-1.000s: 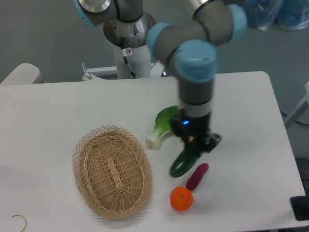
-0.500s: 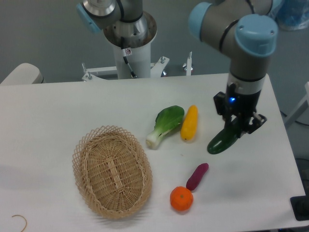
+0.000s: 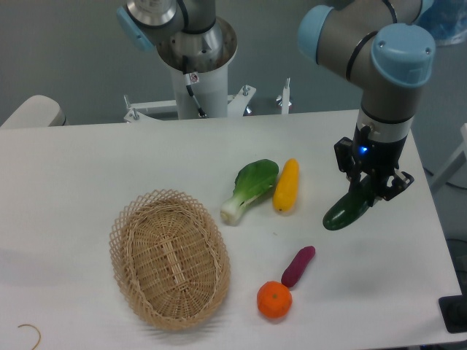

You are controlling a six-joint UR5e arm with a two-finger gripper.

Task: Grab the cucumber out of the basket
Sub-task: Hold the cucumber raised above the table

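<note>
cucumber (image 3: 346, 211): glossy, smooth | basket (image 3: 169, 259): woven wicker, rough

Cucumber's upper end hidden in the grip

The gripper (image 3: 373, 188) covers the cucumber (image 3: 346, 210) top; fingers seemingly closed, contact unclear.

White table (image 3: 109, 160) w/ rounded corners fills most of the view; surface matte, evenly lit, shadows soft. Behind it a grey-green floor (image 3: 66, 51), plain, no markings. Far left, just off the table edge, a pale rounded piece of furniture (image 3: 33, 111) (prob. a seat, only partly in view). Top right corner: blue crinkled plastic wrapping (image 3: 441, 22). Bottom right, a dark object (image 3: 454, 313) sits beyond the table corner, cut off by the frame.
</note>
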